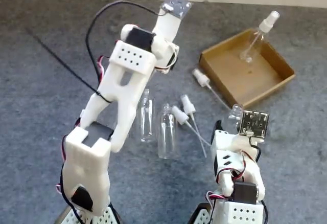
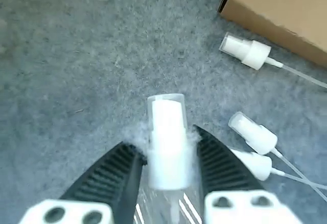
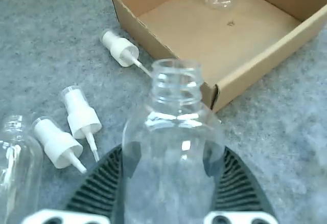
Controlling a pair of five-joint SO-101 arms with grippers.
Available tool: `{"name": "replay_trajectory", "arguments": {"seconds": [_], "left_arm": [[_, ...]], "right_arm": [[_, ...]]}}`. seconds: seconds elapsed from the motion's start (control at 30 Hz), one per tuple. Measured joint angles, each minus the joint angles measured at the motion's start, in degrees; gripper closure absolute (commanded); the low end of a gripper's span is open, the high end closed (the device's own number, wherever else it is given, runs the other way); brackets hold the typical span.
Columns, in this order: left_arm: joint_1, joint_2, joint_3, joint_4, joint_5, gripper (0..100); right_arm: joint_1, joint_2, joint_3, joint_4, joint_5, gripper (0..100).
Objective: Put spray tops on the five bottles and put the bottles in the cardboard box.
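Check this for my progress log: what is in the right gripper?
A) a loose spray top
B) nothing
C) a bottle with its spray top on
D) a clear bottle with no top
D: the right gripper is shut on a clear bottle whose threaded neck stands open, with nothing fitted on it.

A robotics test bench: a white plastic left arm (image 1: 120, 88) and right arm (image 1: 237, 183), trailing bare black cable (image 1: 94, 24), stand on a table covered in grey carpet (image 1: 41, 106), among clear bottles (image 1: 166, 132), spray tops (image 1: 180, 115) and a cardboard box (image 1: 286, 75).
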Motion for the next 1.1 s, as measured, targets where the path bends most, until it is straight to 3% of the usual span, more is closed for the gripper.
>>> {"name": "replay_trajectory", "arguments": {"seconds": [0.23,0.6,0.8,1.1], "left_arm": [[-0.1,-9.9,-0.1,6.3,-0.1,96],[-3.6,-28.1,-0.1,13.5,-0.1,96],[-7.1,-36.8,-0.1,14.8,-0.1,96],[-7.2,-56.5,22.8,14.7,-0.1,96]], "right_arm": [[-4.7,0.0,0.0,-0.2,0.0,90.4],[-25.2,0.0,0.0,-0.2,0.0,90.4],[-34.9,0.1,0.0,-9.0,0.0,90.4],[-42.5,0.1,0.0,-12.2,0.0,90.4]]}}
